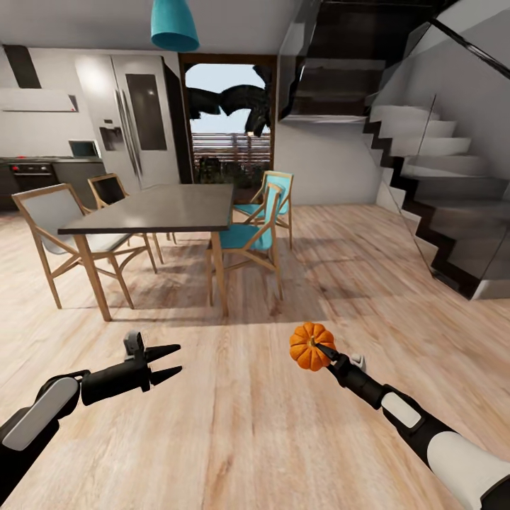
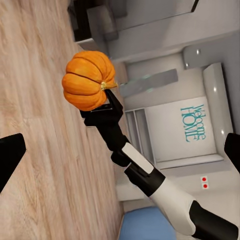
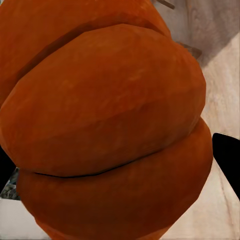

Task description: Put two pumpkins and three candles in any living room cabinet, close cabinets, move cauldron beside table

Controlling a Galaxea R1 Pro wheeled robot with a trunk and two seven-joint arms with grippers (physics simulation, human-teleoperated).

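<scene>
One pumpkin (image 1: 312, 346) is pinched in the right gripper (image 1: 327, 352) jaws and carried above the wood floor (image 1: 234, 425). Left gripper (image 1: 168, 362) jaws are spread, nothing held. Step judged: transport to a cabinet. A dining table (image 1: 156, 209) and stairs (image 1: 439, 212) are seen ahead; a turn toward the living room is likely needed.

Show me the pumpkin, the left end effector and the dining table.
pumpkin (image 1: 310, 347), head view, on its ribbed side.
left end effector (image 1: 172, 360), head view, midway between its open fingertips.
dining table (image 1: 159, 209), head view, on its dark top.
</scene>
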